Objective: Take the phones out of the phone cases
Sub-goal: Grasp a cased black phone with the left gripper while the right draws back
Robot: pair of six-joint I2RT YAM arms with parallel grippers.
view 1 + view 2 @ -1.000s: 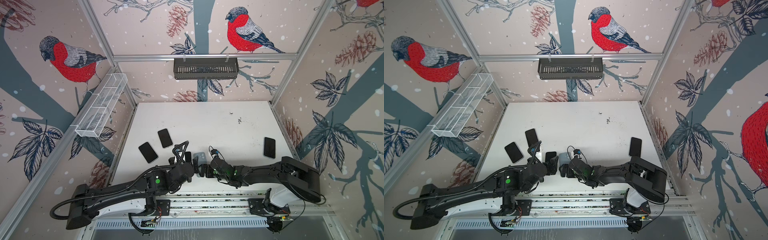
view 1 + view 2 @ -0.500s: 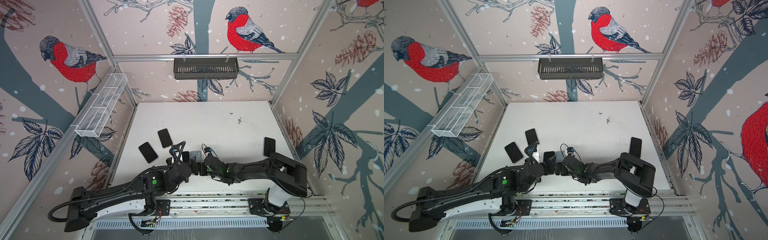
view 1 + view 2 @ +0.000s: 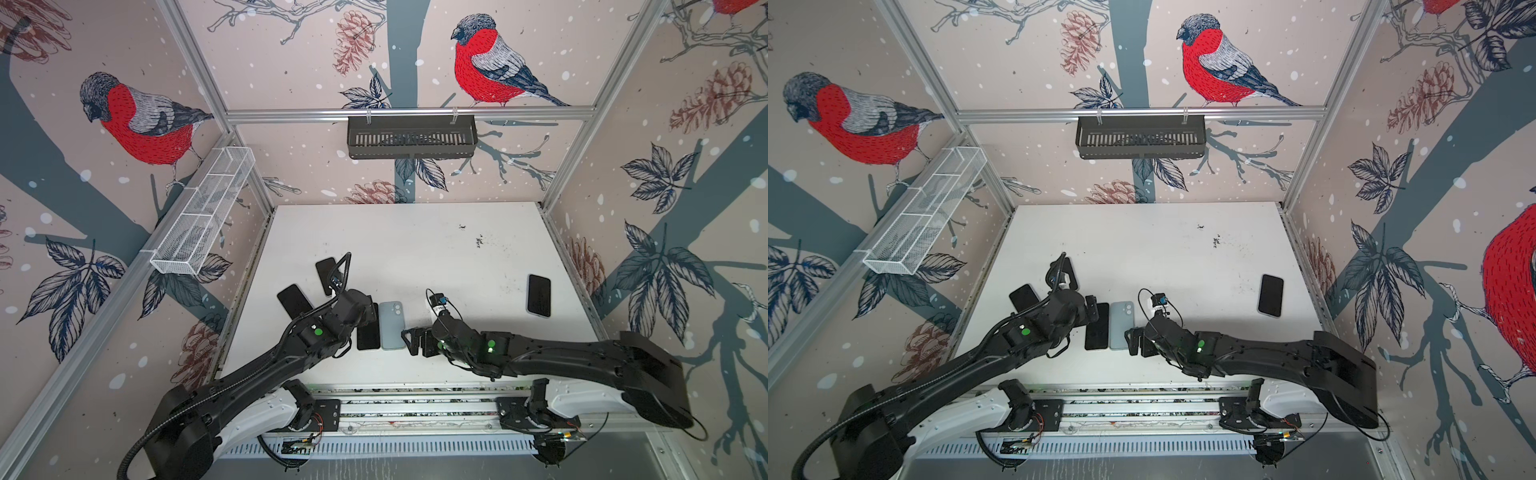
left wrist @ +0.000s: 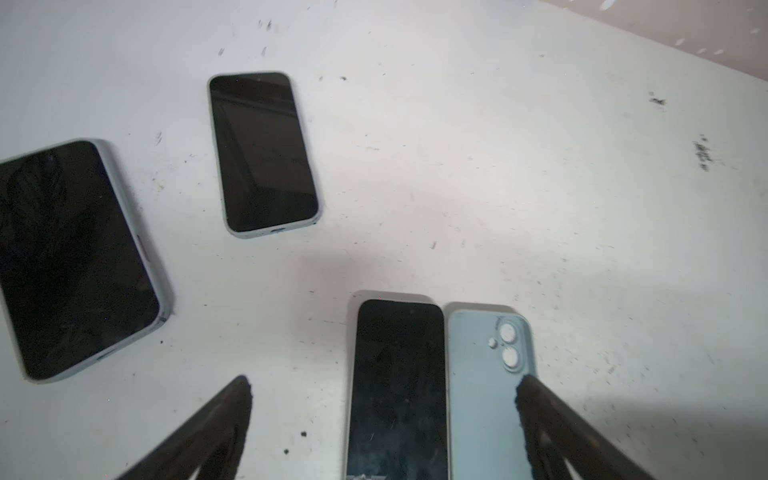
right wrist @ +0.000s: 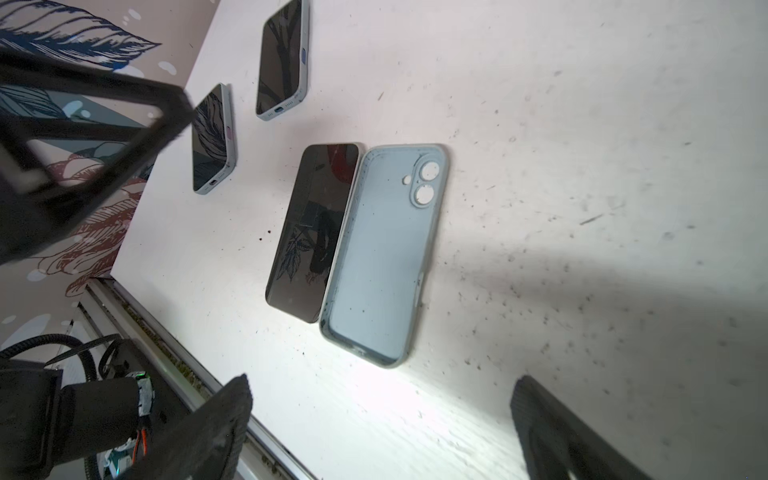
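The black phone [image 3: 368, 334] lies screen up on the white table, bare. The empty light-blue phone case [image 3: 392, 325] lies beside it, touching along one long edge, hollow side up. Both show in the left wrist view, phone [image 4: 397, 386] and case [image 4: 486, 395], and in the right wrist view, phone [image 5: 316, 232] and case [image 5: 382, 257]. My left gripper [image 3: 369, 311] hovers open over the phone's far end, holding nothing [image 4: 384, 380]. My right gripper [image 3: 411, 340] stands open just right of the case's near end, apart from it [image 5: 384, 381].
Two cased phones [image 3: 294, 300] [image 3: 326, 272] lie left of my left arm, and another [image 3: 539, 295] lies at the right. A black basket [image 3: 411, 137] hangs on the back wall and a white wire rack [image 3: 203, 216] on the left wall. The table's front rail [image 5: 137, 328] runs close by.
My right gripper has drawn back to the right, away from my left gripper. The case and phone now lie uncovered side by side. My left gripper has moved clearly away to the back left.
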